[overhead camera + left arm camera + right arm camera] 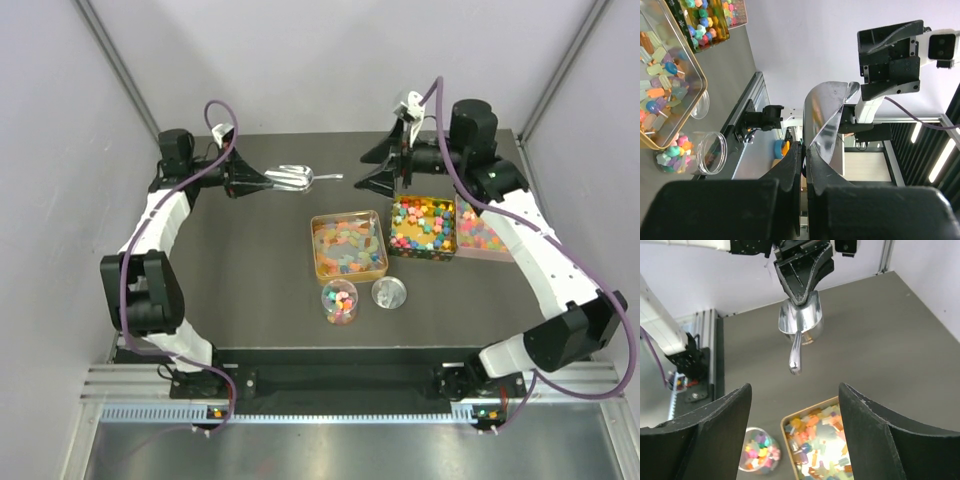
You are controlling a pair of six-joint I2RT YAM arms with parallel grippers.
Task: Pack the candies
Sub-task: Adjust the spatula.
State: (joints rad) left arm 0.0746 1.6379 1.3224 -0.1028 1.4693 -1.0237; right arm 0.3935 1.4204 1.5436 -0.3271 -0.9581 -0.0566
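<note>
Robot lab cell, prob.: plain pale walls (330,60) box in a dark table (250,270), alu. frame rail (330,384) at its near edge (arms (150,225) bolted there).

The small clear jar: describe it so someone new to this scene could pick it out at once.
On the dark table, find the leftmost gold-rimmed tray of pastel candies. In front of its near edge stands the jar, round, clear and holding mixed-colour candies, unlike the flat silver lid beside it.

Pink tray (481,257) half behind right arm (535,245), gold tray (807,409) wholly in view, candies (424,225) uncountably small
</note>
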